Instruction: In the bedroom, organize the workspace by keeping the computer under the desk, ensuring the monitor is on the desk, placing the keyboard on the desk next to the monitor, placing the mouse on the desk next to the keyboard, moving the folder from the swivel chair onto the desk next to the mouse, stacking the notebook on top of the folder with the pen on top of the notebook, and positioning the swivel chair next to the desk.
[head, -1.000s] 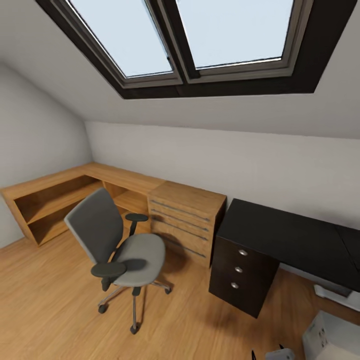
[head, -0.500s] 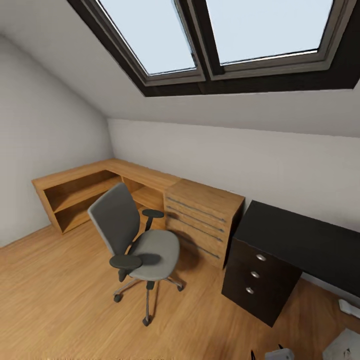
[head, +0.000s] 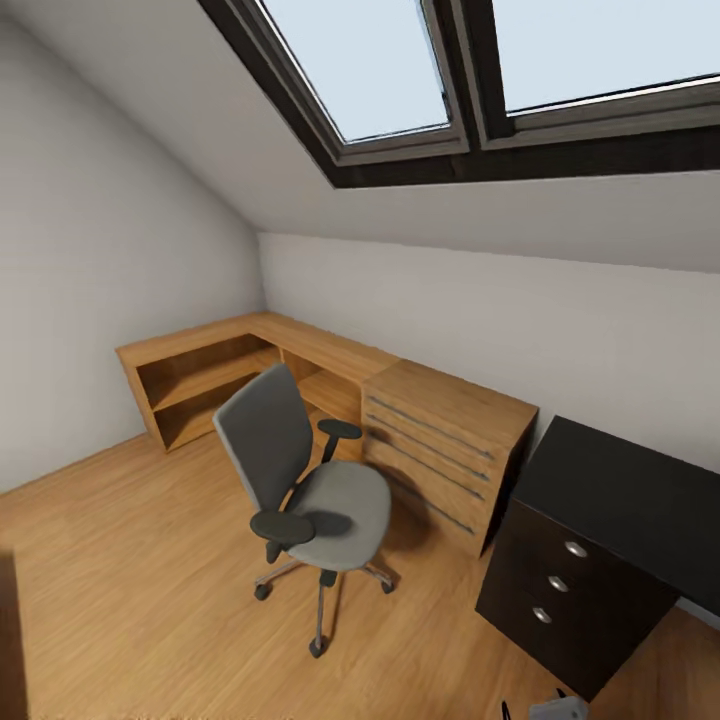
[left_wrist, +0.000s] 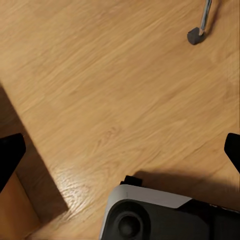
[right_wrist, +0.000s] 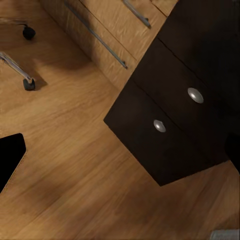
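Note:
The swivel chair (head: 305, 480), with grey seat and backrest, black armrests and a chrome star base, stands on the wood floor in the head view, in front of the wooden units. Only plain grey shows on its seat. One of its castors (left_wrist: 195, 36) appears in the left wrist view, two more (right_wrist: 28, 32) in the right wrist view. My left gripper (left_wrist: 120, 152) hangs open over bare floor. My right gripper (right_wrist: 120, 152) is open above the floor beside a black drawer cabinet. The computer, monitor, keyboard, mouse, folder, notebook and pen are out of view.
A black cabinet desk with round silver knobs (head: 590, 540) stands at the right, a light wooden drawer unit (head: 445, 450) beside it, and low wooden shelving (head: 200, 370) runs into the corner. The sloped ceiling holds a dark-framed skylight (head: 440, 90). My base (left_wrist: 160, 215) sits below the left gripper.
The whole head view has shifted to the right, so the camera has turned left. The chair and furniture have not moved among themselves; the pale objects at the lower right have left the frame.

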